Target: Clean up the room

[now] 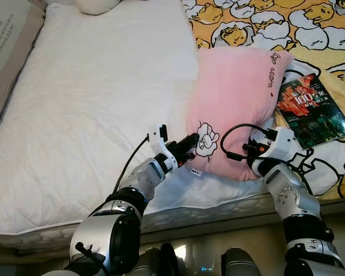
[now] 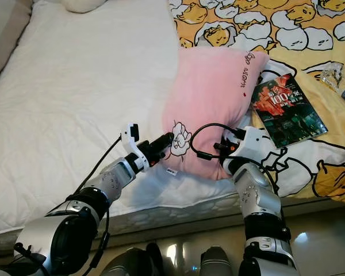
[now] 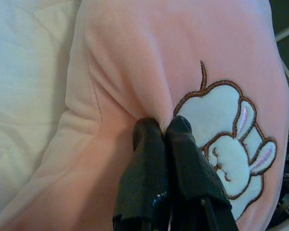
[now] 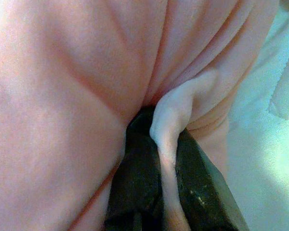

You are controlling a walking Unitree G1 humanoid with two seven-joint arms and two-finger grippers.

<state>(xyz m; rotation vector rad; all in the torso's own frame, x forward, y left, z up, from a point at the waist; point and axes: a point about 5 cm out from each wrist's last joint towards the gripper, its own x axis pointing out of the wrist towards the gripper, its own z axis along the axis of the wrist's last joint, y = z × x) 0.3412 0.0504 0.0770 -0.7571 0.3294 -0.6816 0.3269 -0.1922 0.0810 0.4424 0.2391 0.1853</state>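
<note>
A pink pillow (image 1: 236, 98) with a white rabbit patch (image 1: 207, 138) lies on the bed, its near end toward me. My left gripper (image 1: 191, 141) is shut on the pillow's near left edge beside the patch; the left wrist view has the two black fingers (image 3: 156, 144) pinching a fold of pink fabric (image 3: 135, 72). My right gripper (image 1: 254, 150) is shut on the near right corner of the pillow; in the right wrist view a ridge of pink cloth (image 4: 171, 120) is squeezed between its fingers (image 4: 139, 159).
A white quilted mattress cover (image 1: 86, 109) spreads to the left. On the right lies a yellow cartoon-print sheet (image 1: 276, 23) with a dark book (image 1: 313, 109) on it and a clear plastic bottle (image 2: 342, 80) at the far right. The bed's front edge (image 1: 190, 215) runs just before me.
</note>
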